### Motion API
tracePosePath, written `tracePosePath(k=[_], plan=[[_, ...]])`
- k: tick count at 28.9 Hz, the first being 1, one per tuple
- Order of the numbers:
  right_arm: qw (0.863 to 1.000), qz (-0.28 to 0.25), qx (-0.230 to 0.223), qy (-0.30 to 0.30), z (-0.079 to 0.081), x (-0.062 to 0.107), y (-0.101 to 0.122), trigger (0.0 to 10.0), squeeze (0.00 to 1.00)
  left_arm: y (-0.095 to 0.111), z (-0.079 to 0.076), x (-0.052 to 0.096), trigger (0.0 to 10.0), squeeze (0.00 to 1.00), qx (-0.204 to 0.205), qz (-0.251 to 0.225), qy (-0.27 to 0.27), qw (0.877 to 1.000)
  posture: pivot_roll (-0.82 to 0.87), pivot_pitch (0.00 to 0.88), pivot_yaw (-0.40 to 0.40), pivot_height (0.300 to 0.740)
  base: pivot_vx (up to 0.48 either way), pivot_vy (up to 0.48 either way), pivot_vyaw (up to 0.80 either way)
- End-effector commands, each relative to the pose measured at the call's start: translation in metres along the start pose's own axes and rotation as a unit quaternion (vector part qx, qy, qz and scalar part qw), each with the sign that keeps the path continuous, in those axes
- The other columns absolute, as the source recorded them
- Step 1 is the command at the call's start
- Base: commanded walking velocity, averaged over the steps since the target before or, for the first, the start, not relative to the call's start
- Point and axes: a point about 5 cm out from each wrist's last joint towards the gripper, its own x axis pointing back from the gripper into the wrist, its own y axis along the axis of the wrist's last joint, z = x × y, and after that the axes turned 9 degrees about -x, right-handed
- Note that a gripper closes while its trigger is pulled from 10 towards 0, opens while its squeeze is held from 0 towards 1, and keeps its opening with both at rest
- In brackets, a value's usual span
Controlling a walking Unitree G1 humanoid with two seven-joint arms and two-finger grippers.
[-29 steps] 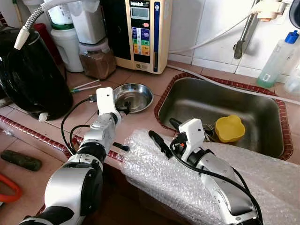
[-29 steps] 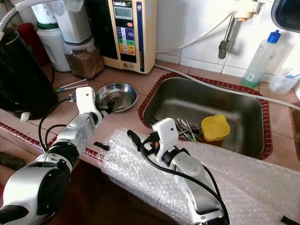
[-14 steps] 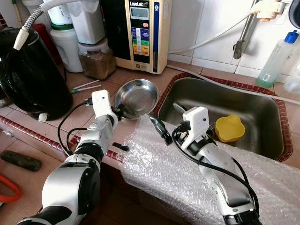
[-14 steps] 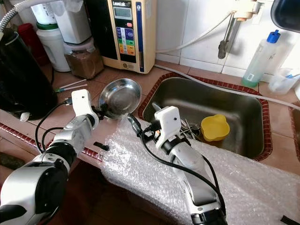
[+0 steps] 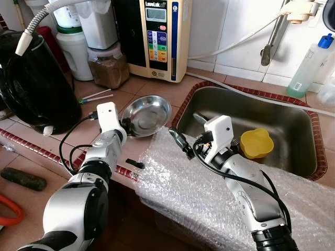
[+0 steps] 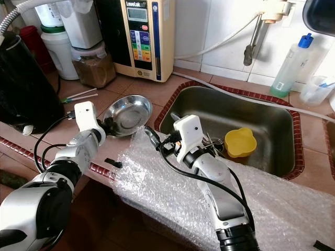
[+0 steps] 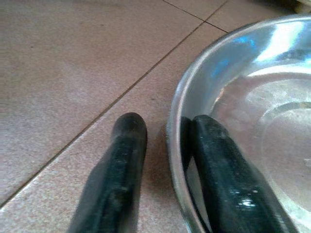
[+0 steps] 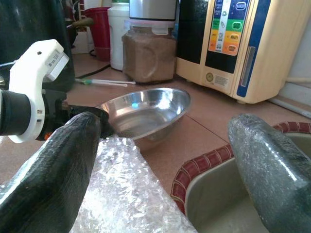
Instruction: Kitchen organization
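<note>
A shiny steel bowl [image 5: 147,108] sits slightly tilted over the tiled counter [image 5: 157,86], just left of the sink [image 5: 293,123]. My left gripper [image 5: 129,127] is open around the steel bowl's near rim. In the left wrist view one finger [image 7: 218,160] lies inside the bowl [image 7: 262,141] and the other finger [image 7: 119,165] outside. My right gripper [image 5: 187,128] hovers open over the bubble wrap [image 5: 199,198] at the sink's left corner, holding nothing. It faces the bowl [image 8: 146,109].
A yellow cup [image 5: 255,143] and cutlery lie in the sink. A big black appliance [image 5: 36,78] stands on the left. At the back are a cream water machine [image 5: 159,36] and a jar of brown powder [image 5: 108,65]. A blue-capped bottle [image 5: 309,63] is at the right.
The bowl lay flat a second ago, was then lifted and tipped up steeply, and now sits lower and flatter. My right gripper rose from the bubble wrap toward the sink corner.
</note>
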Motion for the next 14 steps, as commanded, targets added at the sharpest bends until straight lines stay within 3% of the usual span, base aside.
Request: tracePosePath(k=[1,9,14], plan=[[1.0,0.003,0.004,-0.006,-0.0039,-0.0019,0.0002,10.0,0.0,-0.0047,0.0106,0.0007,0.0,0.0,-0.002,0.01,0.017,1.0,-0.05,0.0,0.052,0.74,0.0,0.0,0.0],[1.0,0.006,0.01,-0.014,-0.0079,-0.0047,-0.0009,10.0,0.0,-0.0056,0.0138,0.0009,0.0,0.0,0.026,0.014,0.017,0.999,-0.05,0.0,0.046,0.74,0.0,0.0,0.0],[1.0,0.009,0.013,-0.018,-0.0102,-0.0051,-0.0025,10.0,0.0,0.0022,0.0158,0.0007,0.0,0.0,0.053,-0.008,0.023,0.998,-0.04,0.0,0.04,0.74,0.0,0.0,0.0]])
